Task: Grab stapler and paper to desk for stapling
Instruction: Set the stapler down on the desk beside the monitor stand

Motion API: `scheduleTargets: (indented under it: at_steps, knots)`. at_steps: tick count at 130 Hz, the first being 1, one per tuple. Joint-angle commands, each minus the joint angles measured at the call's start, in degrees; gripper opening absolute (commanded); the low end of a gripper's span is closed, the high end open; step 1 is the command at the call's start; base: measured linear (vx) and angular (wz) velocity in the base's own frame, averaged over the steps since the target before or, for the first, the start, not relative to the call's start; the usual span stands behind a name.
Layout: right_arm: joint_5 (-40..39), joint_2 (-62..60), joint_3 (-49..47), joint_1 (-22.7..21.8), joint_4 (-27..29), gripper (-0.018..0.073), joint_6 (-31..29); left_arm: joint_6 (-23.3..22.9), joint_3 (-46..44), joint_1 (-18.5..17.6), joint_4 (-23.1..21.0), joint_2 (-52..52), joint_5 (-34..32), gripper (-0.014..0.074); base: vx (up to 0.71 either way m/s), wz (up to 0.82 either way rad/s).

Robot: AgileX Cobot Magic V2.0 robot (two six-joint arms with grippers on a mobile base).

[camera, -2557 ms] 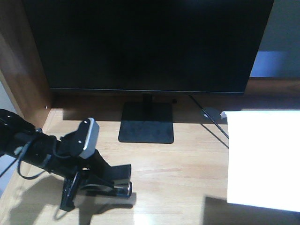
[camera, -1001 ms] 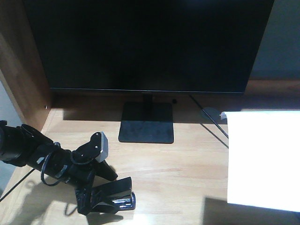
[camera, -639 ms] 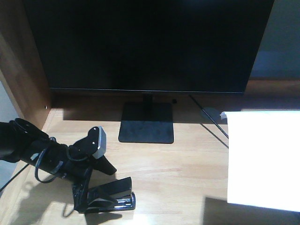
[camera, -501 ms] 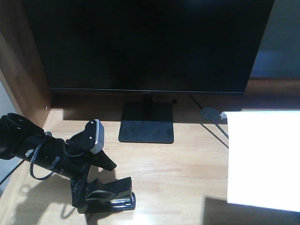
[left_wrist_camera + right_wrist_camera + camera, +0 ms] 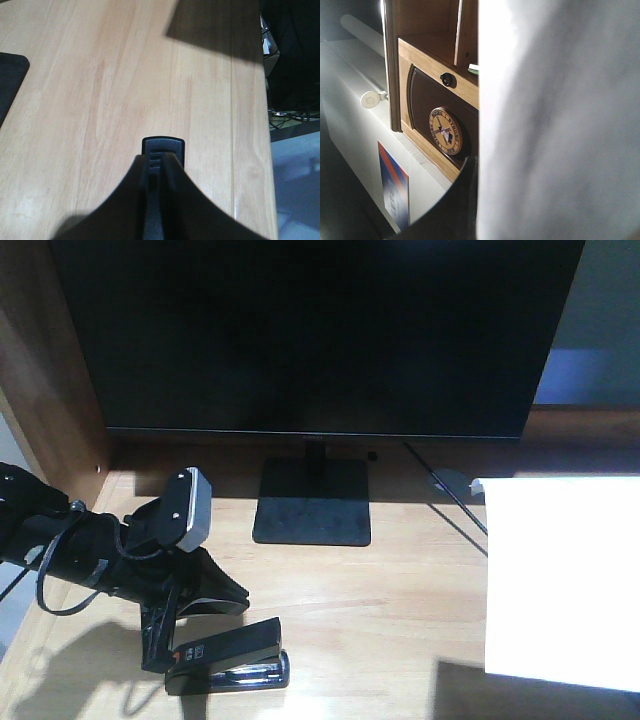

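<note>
The black stapler [image 5: 228, 665] lies flat on the desk [image 5: 400, 580] near its front left, orange-red patch at its left end. My left gripper [image 5: 163, 645] reaches down over that end; in the left wrist view its fingers [image 5: 145, 167] come together above the stapler [image 5: 163, 146], so my left gripper [image 5: 157, 160] is shut on nothing. The white paper [image 5: 560, 580] hovers over the desk's right side and casts a shadow below it. In the right wrist view the paper [image 5: 555, 125] fills the right half, with my right gripper [image 5: 476, 167] shut on its edge; one dark finger [image 5: 462, 200] shows, the other is hidden.
A large black monitor [image 5: 320, 330] on a flat stand [image 5: 312, 502] fills the back, with a cable [image 5: 450, 495] to its right. A brown wood panel [image 5: 45, 390] walls the left. The desk's edge [image 5: 267, 150] drops off to cables. A wooden cabinet [image 5: 435, 90] shows beyond the paper.
The stapler, tilted nose-up in my left gripper before, now lies flat on the desk. The left wrist has shifted left and up a little. The paper has stayed where it was.
</note>
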Motion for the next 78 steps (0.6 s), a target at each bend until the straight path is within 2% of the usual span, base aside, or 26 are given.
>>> scheduleTargets:
  at_steps: [1, 32, 78]
  knots:
    - [-3.1, -0.2, -1.6, -0.4, -0.3, -0.0007, -0.4, 0.0, -1.2, -0.2, -2.6, -2.3, 2.2, -0.0008, 0.00, 0.00]
    - [-3.1, -0.2, -1.6, -0.4, -0.3, -0.0007, -0.4, 2.9, -1.2, -0.3, -2.6, -0.2, 2.1, -0.0008, 0.00, 0.00]
    - [-3.1, -0.2, -1.6, -0.4, -0.3, -0.0007, -0.4, 3.0, -1.2, -3.3, -2.6, 4.6, -1.7, -0.0008, 0.00, 0.00]
